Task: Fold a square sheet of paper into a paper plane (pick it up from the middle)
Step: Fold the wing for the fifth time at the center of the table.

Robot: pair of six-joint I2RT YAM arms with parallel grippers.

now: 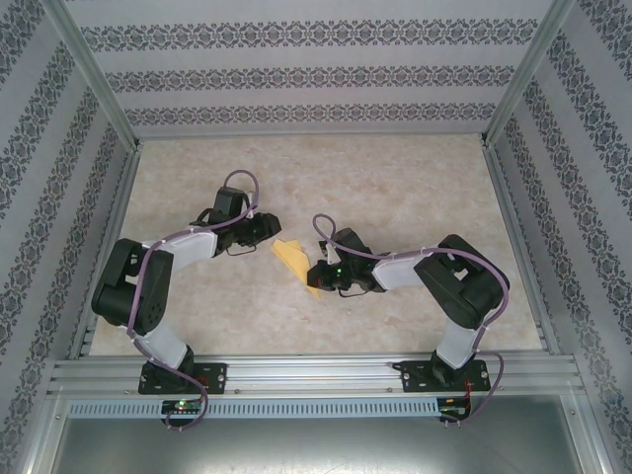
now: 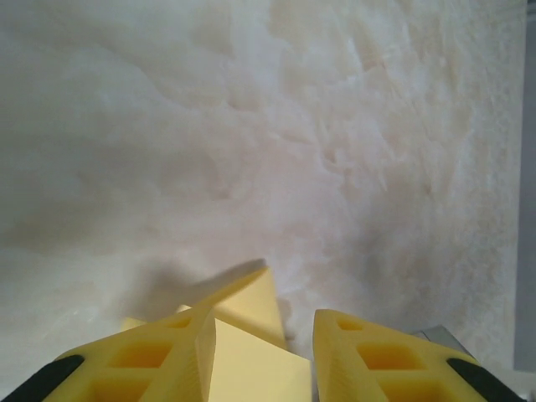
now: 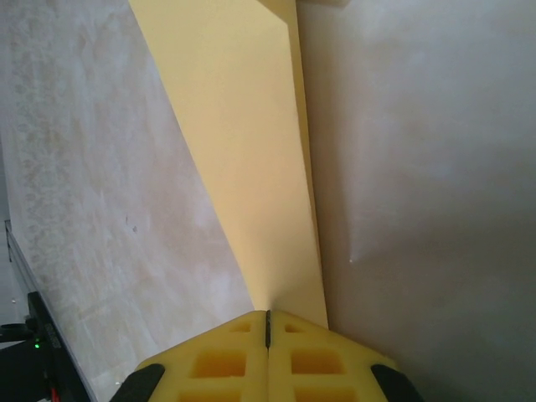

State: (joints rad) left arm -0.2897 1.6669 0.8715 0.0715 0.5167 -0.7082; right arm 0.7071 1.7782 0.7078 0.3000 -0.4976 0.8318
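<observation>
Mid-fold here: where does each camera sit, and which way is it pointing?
Top external: above and behind the bases, looking down on the table; the left arm and right arm show.
Left wrist: on the left arm, looking past the open left gripper at the paper and table.
Right wrist: looking along the shut right gripper, up the paper pinched in it.
Shared: all three see the yellow paper.

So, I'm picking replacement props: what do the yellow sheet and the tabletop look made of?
Yellow sheet: thin matte paper, by its sharp crease and flat folded layers. Tabletop: smooth cream surface with marble-like veining, perhaps printed laminate; can't tell.
</observation>
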